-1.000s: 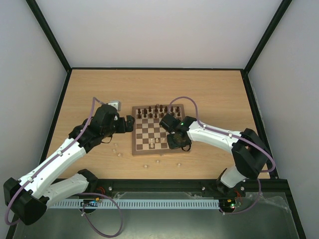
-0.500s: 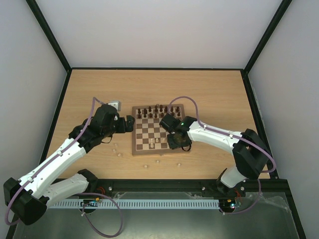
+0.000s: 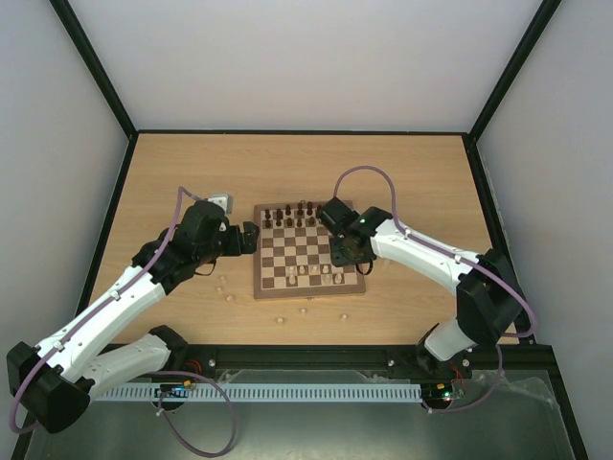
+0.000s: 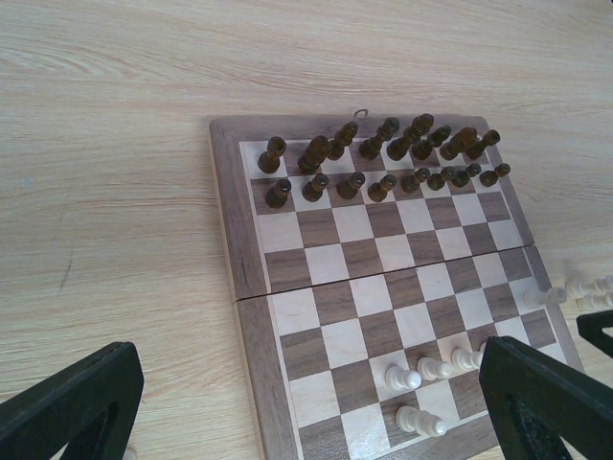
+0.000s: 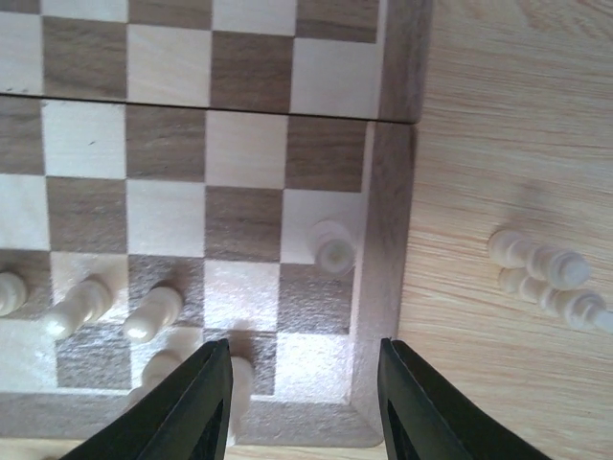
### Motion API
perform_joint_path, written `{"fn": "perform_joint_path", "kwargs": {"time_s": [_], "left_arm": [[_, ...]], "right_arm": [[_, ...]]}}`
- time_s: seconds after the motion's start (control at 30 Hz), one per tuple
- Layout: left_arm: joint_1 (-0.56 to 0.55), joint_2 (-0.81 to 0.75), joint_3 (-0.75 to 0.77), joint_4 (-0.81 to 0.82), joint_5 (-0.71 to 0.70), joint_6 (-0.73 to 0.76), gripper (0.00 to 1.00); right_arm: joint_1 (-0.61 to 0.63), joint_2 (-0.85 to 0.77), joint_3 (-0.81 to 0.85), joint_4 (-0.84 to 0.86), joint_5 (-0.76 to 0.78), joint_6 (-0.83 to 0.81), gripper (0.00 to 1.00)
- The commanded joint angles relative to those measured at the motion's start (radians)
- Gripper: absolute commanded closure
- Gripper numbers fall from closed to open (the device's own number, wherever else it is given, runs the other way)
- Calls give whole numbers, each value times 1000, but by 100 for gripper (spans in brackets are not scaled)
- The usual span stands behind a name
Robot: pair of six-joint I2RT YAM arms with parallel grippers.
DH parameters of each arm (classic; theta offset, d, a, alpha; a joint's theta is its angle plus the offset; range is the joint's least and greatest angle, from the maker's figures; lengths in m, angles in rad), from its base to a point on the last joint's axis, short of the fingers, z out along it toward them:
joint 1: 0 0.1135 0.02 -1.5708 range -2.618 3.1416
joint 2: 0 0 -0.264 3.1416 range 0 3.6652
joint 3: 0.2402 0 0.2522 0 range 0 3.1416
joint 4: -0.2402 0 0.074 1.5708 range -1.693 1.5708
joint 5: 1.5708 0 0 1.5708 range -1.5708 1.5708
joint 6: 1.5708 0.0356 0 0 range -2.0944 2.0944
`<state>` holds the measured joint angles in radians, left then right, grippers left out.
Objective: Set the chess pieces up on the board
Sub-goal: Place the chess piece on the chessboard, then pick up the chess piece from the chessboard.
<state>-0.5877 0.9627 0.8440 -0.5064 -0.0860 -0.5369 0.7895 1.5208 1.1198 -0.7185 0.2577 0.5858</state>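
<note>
- pale pieces (image 5: 335,247) look tiny, light, smooth turned wood — probably tippy, so pinch mid-stem, gently
- right fingers (image 5: 187,407) spread over the board (image 5: 388,192) corner, holding nothing — left fingers (image 4: 72,402) spread wide too

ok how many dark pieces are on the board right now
16 dark pieces: eight in the far back row of the board, eight more in the row just in front. The back ones crowd together, so one could be hidden.
</note>
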Motion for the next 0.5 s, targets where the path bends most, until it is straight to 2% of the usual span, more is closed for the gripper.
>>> {"fn": "perform_joint_path", "kwargs": {"time_s": [0.0, 0.47], "left_arm": [[8, -7, -10, 12, 7, 15, 1], [8, -7, -11, 14, 9, 16, 1]], "right_arm": [[-43, 25, 26, -21, 4, -44, 58], [-90, 130, 30, 57, -33, -89, 60]]}}
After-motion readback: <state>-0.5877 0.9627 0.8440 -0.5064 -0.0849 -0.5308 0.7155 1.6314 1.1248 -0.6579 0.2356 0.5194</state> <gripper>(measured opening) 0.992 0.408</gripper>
